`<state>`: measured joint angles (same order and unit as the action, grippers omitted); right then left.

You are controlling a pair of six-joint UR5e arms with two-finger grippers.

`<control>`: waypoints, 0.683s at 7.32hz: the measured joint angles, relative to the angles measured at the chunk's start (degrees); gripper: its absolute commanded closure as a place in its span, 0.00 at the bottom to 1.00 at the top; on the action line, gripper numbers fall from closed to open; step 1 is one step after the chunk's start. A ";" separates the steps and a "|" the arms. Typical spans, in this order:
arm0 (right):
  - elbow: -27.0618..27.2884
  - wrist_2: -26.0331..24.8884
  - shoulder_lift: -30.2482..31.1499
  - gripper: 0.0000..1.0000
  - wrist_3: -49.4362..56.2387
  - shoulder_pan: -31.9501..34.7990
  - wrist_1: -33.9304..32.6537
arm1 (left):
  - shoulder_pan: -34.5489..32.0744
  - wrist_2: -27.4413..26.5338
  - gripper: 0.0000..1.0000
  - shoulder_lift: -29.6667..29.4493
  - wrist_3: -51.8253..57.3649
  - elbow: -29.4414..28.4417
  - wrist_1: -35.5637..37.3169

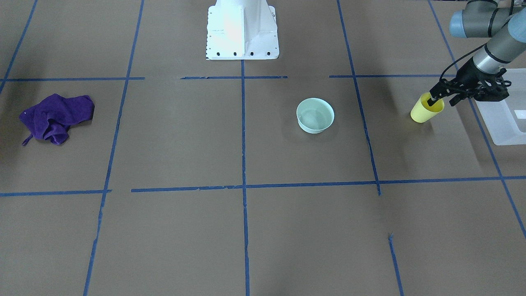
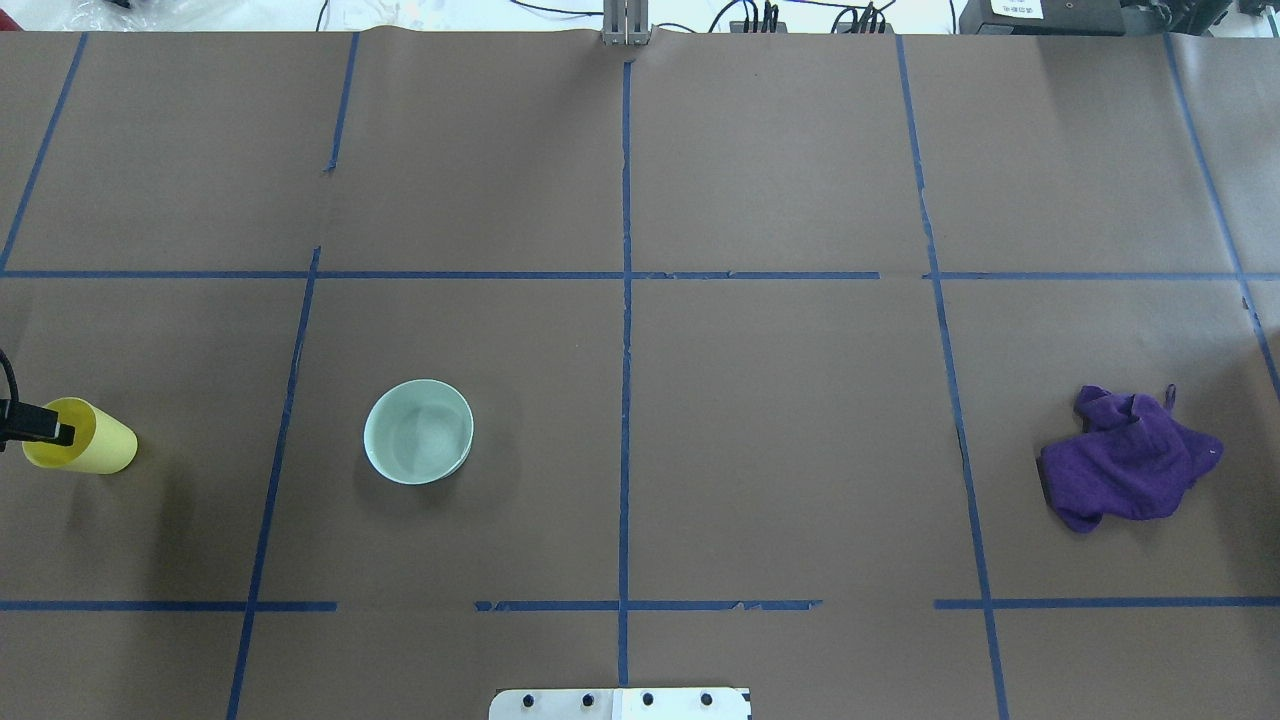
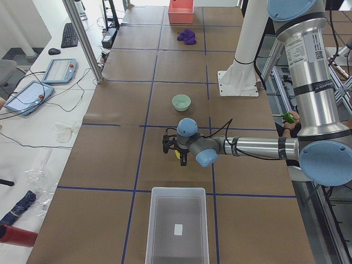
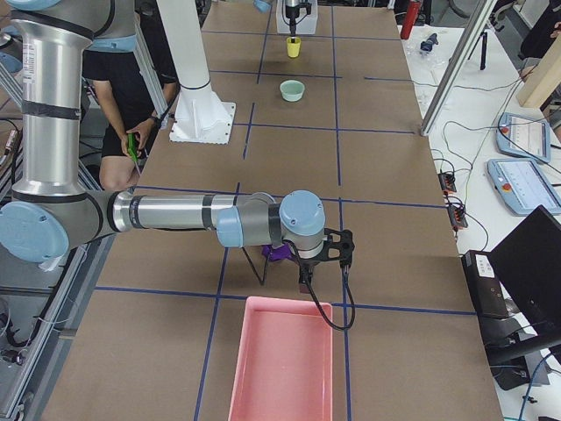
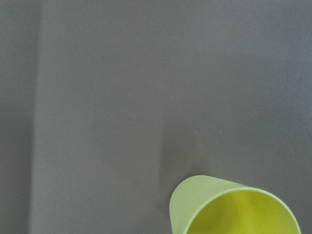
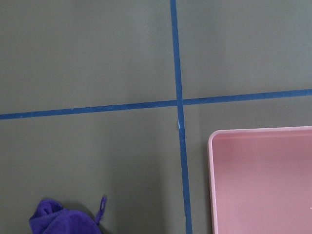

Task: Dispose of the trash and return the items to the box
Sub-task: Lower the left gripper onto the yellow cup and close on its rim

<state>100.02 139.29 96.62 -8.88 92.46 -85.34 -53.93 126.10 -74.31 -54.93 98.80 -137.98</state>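
The yellow cup [image 1: 425, 112] stands upright on the brown table near the robot's left end; it also shows in the overhead view [image 2: 95, 447] and the left wrist view [image 5: 229, 207]. My left gripper [image 1: 441, 102] is open and straddles the cup's rim. One finger [image 2: 45, 428] is inside the cup mouth and the other is outside, toward the box. The translucent white box [image 1: 499, 123] stands just beyond the cup, also in the exterior left view [image 3: 177, 225]. My right gripper [image 4: 308, 263] hovers over the table's other end; it is open.
A pale green bowl [image 1: 315, 115] sits mid-table, also in the overhead view [image 2: 418, 431]. A crumpled purple cloth [image 1: 55, 118] lies at the robot's right end, beside a pink tray [image 6: 263, 185]. The robot's white base [image 1: 242, 31] is at the table's edge.
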 measured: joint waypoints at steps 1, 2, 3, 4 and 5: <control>0.00 0.01 0.03 0.00 -0.02 0.00 -0.02 | 0.28 -0.58 0.63 -0.29 -0.03 -0.14 0.00; 0.00 0.01 0.08 0.00 -0.04 0.00 -0.06 | 0.48 -0.81 0.76 -0.69 -0.08 -0.28 0.00; 0.00 0.04 0.12 0.00 -0.02 0.00 -0.07 | 0.59 -0.90 1.00 -0.98 -0.22 -0.30 0.00; 0.00 0.05 0.16 0.00 -0.01 0.00 -0.10 | 0.62 -0.95 1.00 -1.16 -0.38 -0.30 0.00; 0.02 0.02 0.25 0.00 0.00 0.00 -0.12 | 0.51 -0.97 1.00 -1.09 -0.45 0.12 0.00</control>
<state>100.04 139.31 96.86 -8.88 92.46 -85.47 -53.42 125.13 -75.40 -55.37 98.92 -137.99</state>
